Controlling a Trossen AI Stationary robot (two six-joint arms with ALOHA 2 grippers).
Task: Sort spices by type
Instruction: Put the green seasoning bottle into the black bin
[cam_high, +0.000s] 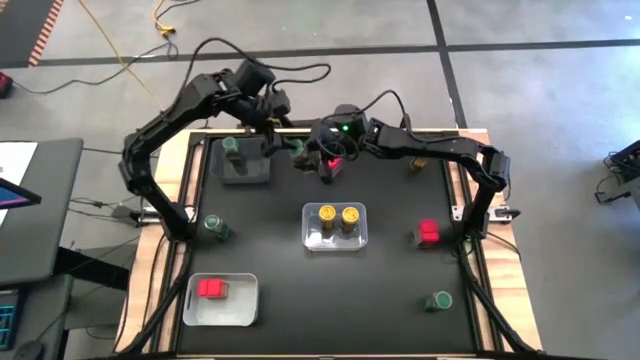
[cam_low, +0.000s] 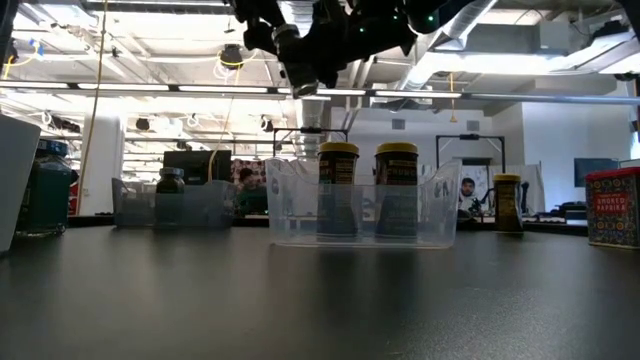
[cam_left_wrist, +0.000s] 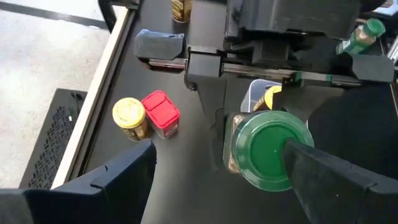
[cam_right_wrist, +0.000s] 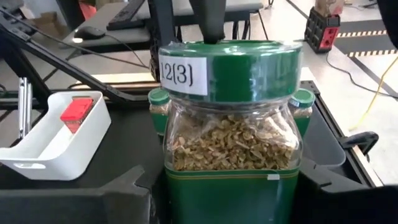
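A green-lidded spice jar (cam_right_wrist: 230, 137), filled with pale flakes, hangs above the table's far middle with my right gripper (cam_right_wrist: 230, 199) shut on it. It also shows in the high view (cam_high: 300, 150). My left gripper (cam_left_wrist: 230, 180) is open and faces the jar from the far left. One of its fingers (cam_left_wrist: 323, 174) reaches over the green lid (cam_left_wrist: 264, 149); I cannot tell whether it touches. A yellow-lidded jar (cam_left_wrist: 129, 117) and a red-topped jar (cam_left_wrist: 160, 113) stand on the mat below. My right gripper pinches the jar's lower body (cam_right_wrist: 174, 186) between its two fingers, one on each side. The fingers come nearly level from the table's right side. The jar stands upright in the hold, lid up, lifted clear of the table.
A grey bin (cam_high: 262, 172) at the far left holds a green-lidded jar (cam_high: 232, 148). The clear middle bin (cam_high: 335, 242) holds two yellow-lidded jars. A white bin (cam_high: 240, 305) holds a red jar (cam_high: 211, 289). Loose jars: green (cam_high: 214, 227), red (cam_high: 428, 232), green (cam_high: 438, 300), yellow (cam_high: 415, 165).
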